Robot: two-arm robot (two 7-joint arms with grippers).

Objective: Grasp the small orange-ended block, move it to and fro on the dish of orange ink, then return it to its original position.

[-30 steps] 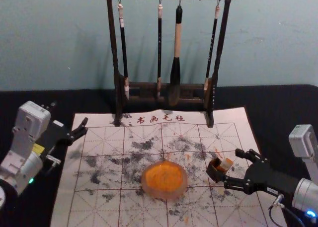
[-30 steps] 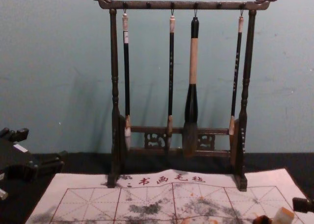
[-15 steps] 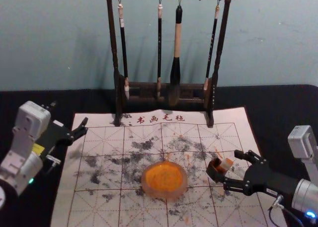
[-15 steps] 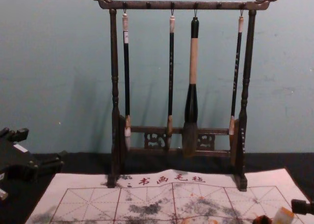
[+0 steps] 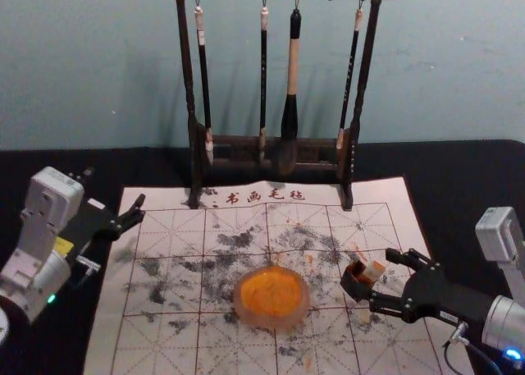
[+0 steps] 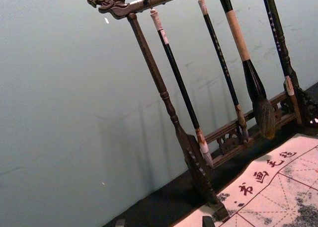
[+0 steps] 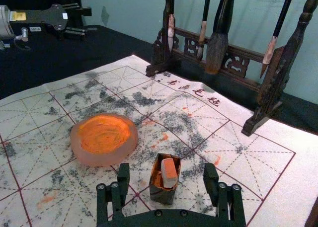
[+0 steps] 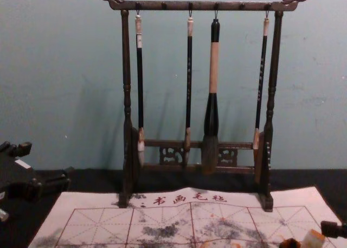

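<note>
Block (image 7: 169, 170) leans upright in its small box (image 7: 161, 193), between ink dish (image 7: 104, 160) and mat's (image 5: 408, 219) right edge. Right gripper (image 5: 382, 277): jaws spread, straddling. Centre first, pinch only the protruding end, lift straight. Left gripper (image 7: 91, 21) idle near left edge, jaws parted.

书画毛毡 (image 5: 265, 196) on mat (image 5: 107, 342); red characters

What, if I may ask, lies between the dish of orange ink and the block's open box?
Only smudged calligraphy mat, as the right wrist view shows.
</note>
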